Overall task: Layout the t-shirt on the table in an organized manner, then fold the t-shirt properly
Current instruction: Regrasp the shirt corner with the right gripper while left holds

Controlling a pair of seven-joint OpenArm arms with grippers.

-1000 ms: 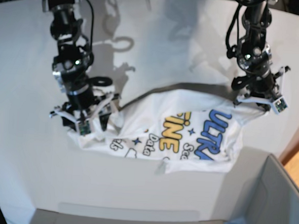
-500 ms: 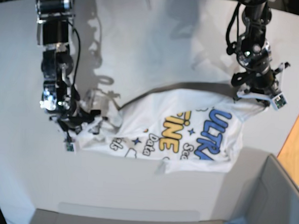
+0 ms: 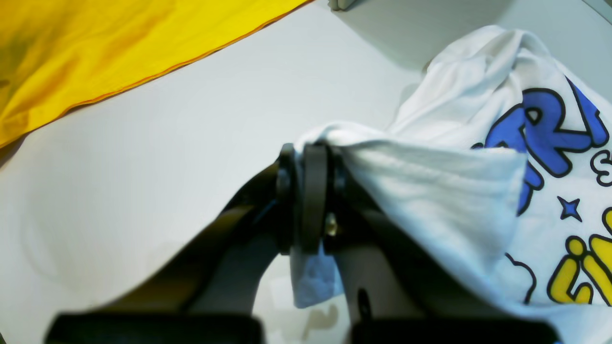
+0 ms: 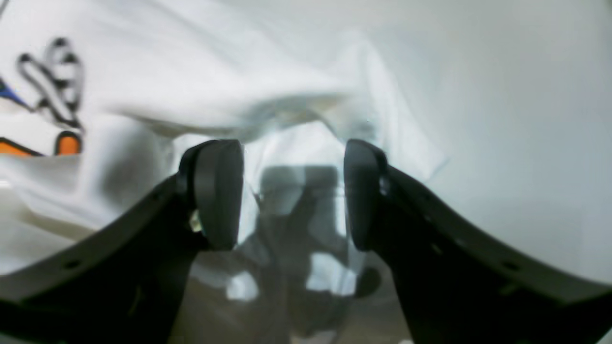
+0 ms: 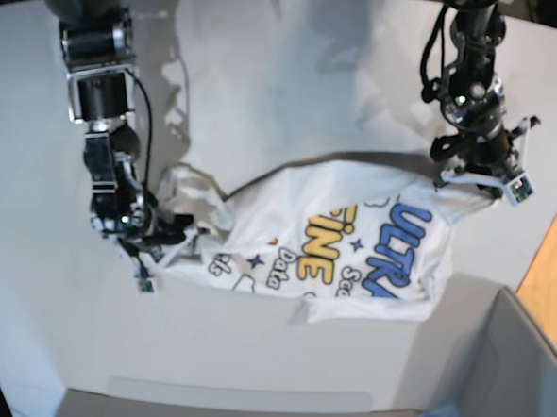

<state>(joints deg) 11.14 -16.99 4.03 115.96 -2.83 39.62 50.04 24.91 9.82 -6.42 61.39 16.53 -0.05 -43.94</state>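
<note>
Clearly the left gripper (image 3: 311,191) pinches a shirt (image 5: 352,241) corner, likely to pull it flat; the right gripper (image 4: 291,191) gapes wide beside the crumpled opposite end; shirt lies bunched mid-table (image 5: 268,76), nearer its front edge.

Muted, uneven light fills the base view, and the table (image 5: 297,68) reads pale blue-grey. Arm shadows fall toward twelve o'clock, soft-edged and doubled (more than one lamp, it seems). The table's edge bows toward the corners, a wide-lens curve. In the right wrist view the whole frame is soft: the t-shirt (image 4: 201,86) and its print at nine o'clock are smeared, and a dark shadow pools at six o'clock between the black fingers (image 4: 217,191). The left wrist view is sharper at three o'clock, where the print is crisp, while its six o'clock edge blurs dark.
</note>
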